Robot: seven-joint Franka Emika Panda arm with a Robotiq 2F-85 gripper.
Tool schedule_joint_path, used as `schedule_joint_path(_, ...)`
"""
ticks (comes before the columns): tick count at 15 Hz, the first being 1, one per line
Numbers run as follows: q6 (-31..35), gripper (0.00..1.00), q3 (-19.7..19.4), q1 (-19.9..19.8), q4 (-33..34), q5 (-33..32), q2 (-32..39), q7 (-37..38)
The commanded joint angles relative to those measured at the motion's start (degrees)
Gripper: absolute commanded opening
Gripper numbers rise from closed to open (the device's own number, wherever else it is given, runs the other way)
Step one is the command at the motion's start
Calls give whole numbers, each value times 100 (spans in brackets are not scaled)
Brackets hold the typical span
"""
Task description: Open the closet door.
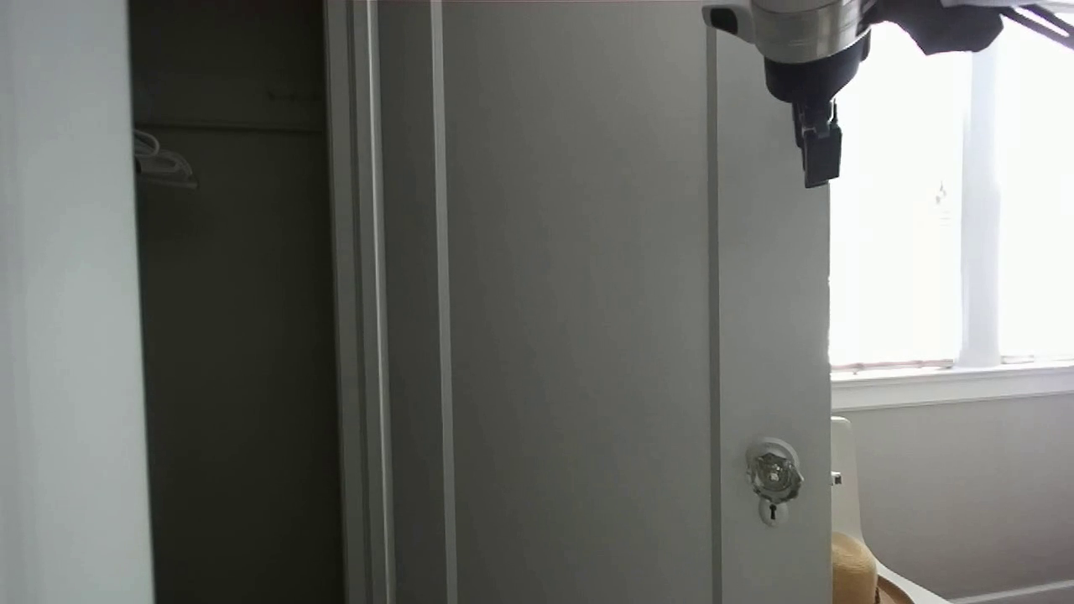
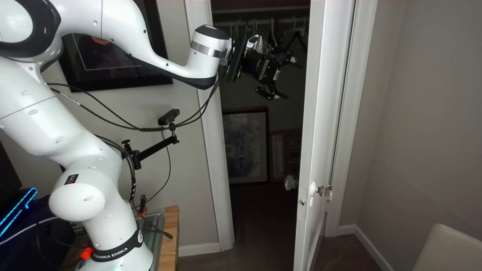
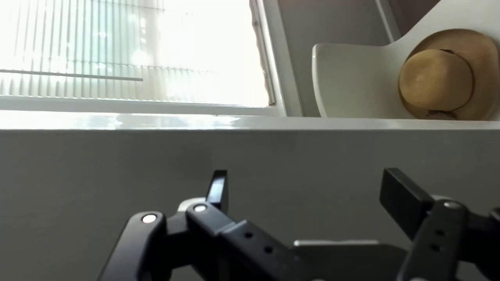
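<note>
The closet door (image 1: 579,302) is a tall grey-white panel, standing open. In an exterior view it (image 2: 314,113) is seen nearly edge-on, to the right of the dark closet opening. A glassy knob (image 1: 774,476) sits low near its free edge; knobs show on both faces, one (image 2: 290,183) on the closet side and one (image 2: 325,192) on the far side. My gripper (image 2: 289,79) is open and empty, well above the knob, beside the closet-side face. In the wrist view the gripper's spread fingers (image 3: 306,175) are in front of the door face (image 3: 293,156); whether they touch it I cannot tell.
Hangers (image 1: 164,161) hang in the closet, and a framed picture (image 2: 246,146) leans inside. The white door frame (image 2: 216,143) is left of the opening. A bracket-mounted camera (image 2: 168,117) is below the forearm. Beyond the door are a window (image 3: 97,50) and a white chair (image 3: 351,78) with a straw hat (image 3: 437,80).
</note>
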Motion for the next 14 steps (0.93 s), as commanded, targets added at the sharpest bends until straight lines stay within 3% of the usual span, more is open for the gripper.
schedule_joint_path(1, 14, 100, -276, 513, 140, 1255, -64, -809)
schedule_joint_path(9, -429, 100, -671, 1317, -47, 4639, -1328, -2817)
schedule_joint_path(14, -1434, 100, -931, 1469, -228, 6198, -1936, -2920)
